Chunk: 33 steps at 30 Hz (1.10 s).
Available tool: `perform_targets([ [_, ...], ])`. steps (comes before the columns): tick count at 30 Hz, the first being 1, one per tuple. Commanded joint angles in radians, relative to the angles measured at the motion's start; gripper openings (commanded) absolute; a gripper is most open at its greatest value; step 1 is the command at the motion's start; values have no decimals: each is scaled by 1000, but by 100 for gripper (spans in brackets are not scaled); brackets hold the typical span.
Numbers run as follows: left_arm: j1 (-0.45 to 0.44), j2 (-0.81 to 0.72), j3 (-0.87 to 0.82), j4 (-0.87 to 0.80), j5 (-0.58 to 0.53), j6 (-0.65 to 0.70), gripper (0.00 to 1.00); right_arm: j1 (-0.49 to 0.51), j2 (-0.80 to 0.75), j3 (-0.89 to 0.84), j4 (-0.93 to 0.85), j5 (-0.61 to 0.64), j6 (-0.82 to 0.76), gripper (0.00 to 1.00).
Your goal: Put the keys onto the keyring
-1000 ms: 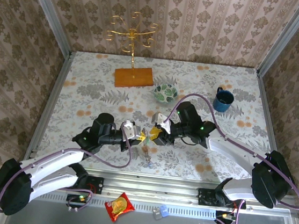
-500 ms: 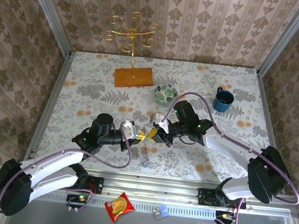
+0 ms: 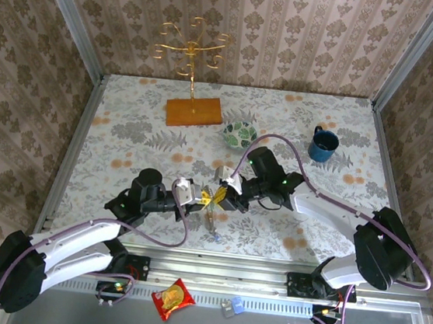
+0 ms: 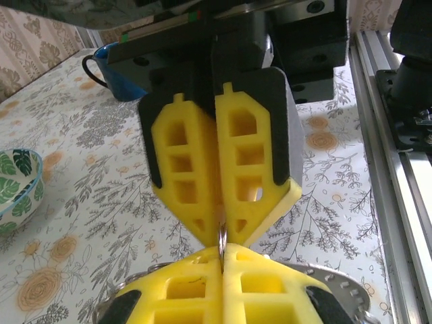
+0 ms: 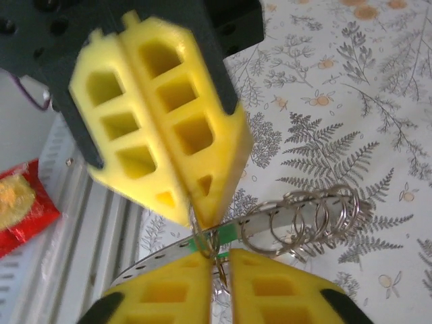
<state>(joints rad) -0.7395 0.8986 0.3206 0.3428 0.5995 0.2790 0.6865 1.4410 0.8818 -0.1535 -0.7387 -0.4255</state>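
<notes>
Evidently pinching split ring (image 4: 221, 236) in left gripper (image 4: 221, 252), pressed together just beside keyring (image 4: 339, 284), to steady it for threading; meeting right gripper (image 5: 219, 260) opposite, grip there untellable.

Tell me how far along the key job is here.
Done: no key clearly on the keyring. In hand: the left gripper is shut on a small wire ring, the right gripper tip to tip with it, a green key head close by. Left: both keys.

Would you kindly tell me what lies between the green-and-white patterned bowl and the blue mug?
In the top view, a loop of purple cable crosses the floral tablecloth there.
</notes>
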Motion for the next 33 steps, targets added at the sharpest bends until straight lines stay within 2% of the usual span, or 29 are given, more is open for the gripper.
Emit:
perform_targets([
  [1, -8, -16, -4, 83, 23, -23, 0, 2, -42, -22, 72, -22, 26, 28],
  [6, -11, -19, -32, 135, 20, -59, 0, 1, -72, -40, 87, -42, 25, 33],
  [12, -10, -16, -64, 233, 16, -115, 0, 4, -56, -37, 117, -59, 49, 21],
  [14, -11, -15, -72, 261, 14, -131, 0, 7, -25, -34, 119, -56, 50, 21],
  [19, -11, -14, -77, 271, 11, -137, 0, 5, -34, -48, 119, -32, 37, 28],
  [22, -11, -11, -78, 272, 10, -135, 0, -2, -42, -80, 158, -27, 49, 29],
  [27, -10, -6, -81, 283, 11, -137, 0, -21, -104, -165, 334, -41, 126, 31],
  [33, -10, 9, -80, 303, 14, -137, 0, -19, -78, -159, 355, -61, 141, 31],
])
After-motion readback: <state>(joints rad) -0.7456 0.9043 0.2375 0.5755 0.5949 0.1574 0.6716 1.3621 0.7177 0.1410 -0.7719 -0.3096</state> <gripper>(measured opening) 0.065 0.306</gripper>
